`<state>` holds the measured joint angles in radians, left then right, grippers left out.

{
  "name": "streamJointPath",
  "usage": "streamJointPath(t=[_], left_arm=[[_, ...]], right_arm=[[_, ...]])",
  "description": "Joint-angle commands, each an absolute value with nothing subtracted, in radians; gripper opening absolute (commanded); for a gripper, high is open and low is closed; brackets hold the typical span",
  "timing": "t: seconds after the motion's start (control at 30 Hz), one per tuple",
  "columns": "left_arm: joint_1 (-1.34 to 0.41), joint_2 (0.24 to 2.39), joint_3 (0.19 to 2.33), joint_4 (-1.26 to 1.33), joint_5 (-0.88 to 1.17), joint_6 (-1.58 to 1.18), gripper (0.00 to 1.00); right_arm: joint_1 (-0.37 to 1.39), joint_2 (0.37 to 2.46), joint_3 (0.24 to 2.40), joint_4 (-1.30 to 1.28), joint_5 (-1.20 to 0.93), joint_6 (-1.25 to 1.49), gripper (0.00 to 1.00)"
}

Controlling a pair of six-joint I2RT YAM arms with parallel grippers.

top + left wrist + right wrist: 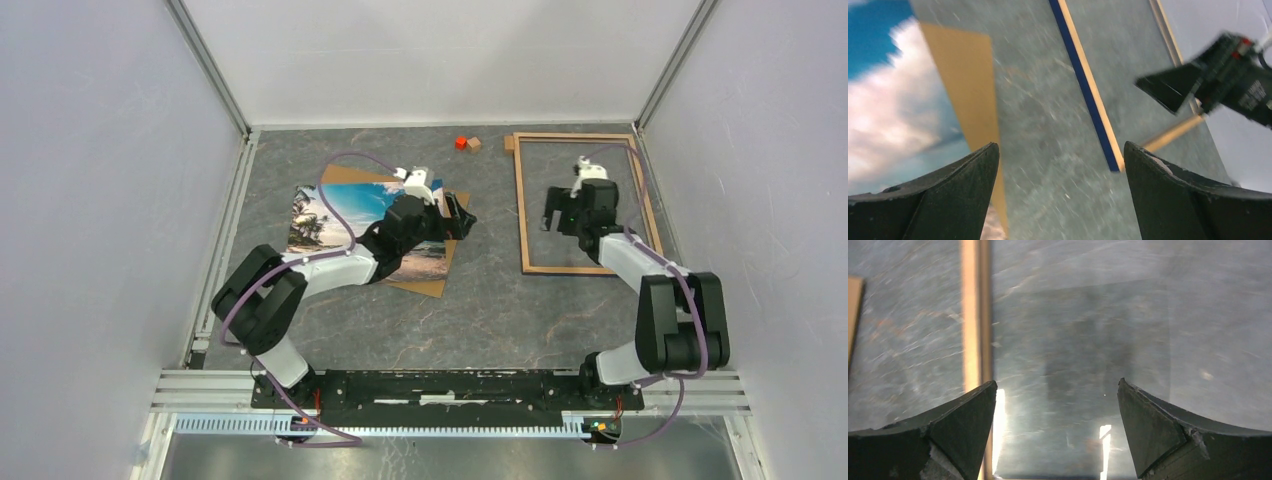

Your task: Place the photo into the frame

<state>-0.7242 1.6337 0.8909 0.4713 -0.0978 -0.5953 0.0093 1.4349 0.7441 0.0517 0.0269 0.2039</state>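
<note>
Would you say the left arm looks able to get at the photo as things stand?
Probably yes: the left hand hangs open by the right edge of the photo, nothing visible lies on it, and the right hand is over the frame. Flat on the backing board, it may be awkward to grip.

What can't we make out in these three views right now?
1. Glossy beach photo: top view, left arm covers its right part.
2. Brown backing board: top view, mostly under photo and arm.
3. Thin light-wood frame: lower right corner behind right arm in top view; right wrist view blurred with glare, so any glazing is unclear.
4. Small red and tan blocks: top view, too small to identify.
</note>
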Motion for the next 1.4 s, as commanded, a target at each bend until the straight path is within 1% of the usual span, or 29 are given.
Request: streamJointPath(t=[0.0,0.13,0.3,0.37,0.43,0.53,0.8,0.97,1.13,1.17,1.27,1.37], left_arm=[[-0.785,1.654,0.909,0.462,0.033,-0.742,1.0],[-0.798,1.629,0.869,0.463,0.053,-0.787,1.0],[-0.798,1.571,0.8,0.431,0.016,-0.779,1.0],[-0.798,1.552,0.778,0.422,0.006,-0.779,1.0],[-0.798,1.54,0.764,0.418,0.004,-0.781,1.0],[-0.798,1.526,0.754,0.411,-0.033,-0.779,1.0],[-0.797,1.529,0.766,0.4,-0.055,-0.769,1.0],[-0.797,1.531,0.769,0.403,-0.074,-0.762,1.0],[-0.788,1.545,0.791,0.394,-0.081,-0.749,1.0],[-0.783,1.549,0.794,0.396,-0.081,-0.749,1.0],[-0.763,1.56,0.803,0.403,-0.077,-0.751,1.0],[-0.727,1.591,0.825,0.416,-0.044,-0.768,1.0]], right_arm=[[0.16,1.503,0.841,0.066,0.037,0.133,0.94],[0.245,1.57,0.903,0.002,0.208,0.198,0.74],[0.31,1.611,0.923,-0.047,0.319,0.207,0.69],[0.324,1.63,0.928,-0.046,0.328,0.201,0.62],[0.333,1.646,0.939,-0.058,0.327,0.202,0.57],[0.349,1.653,0.938,-0.055,0.333,0.211,0.55],[0.372,1.715,0.969,-0.072,0.338,0.214,0.54],[0.381,1.727,0.98,-0.077,0.336,0.217,0.38],[0.389,1.744,0.993,-0.086,0.325,0.231,0.35],[0.391,1.748,0.998,-0.089,0.325,0.234,0.32],[0.392,1.744,1.002,-0.104,0.322,0.249,0.18],[0.394,1.706,0.986,-0.113,0.318,0.274,0.09]])
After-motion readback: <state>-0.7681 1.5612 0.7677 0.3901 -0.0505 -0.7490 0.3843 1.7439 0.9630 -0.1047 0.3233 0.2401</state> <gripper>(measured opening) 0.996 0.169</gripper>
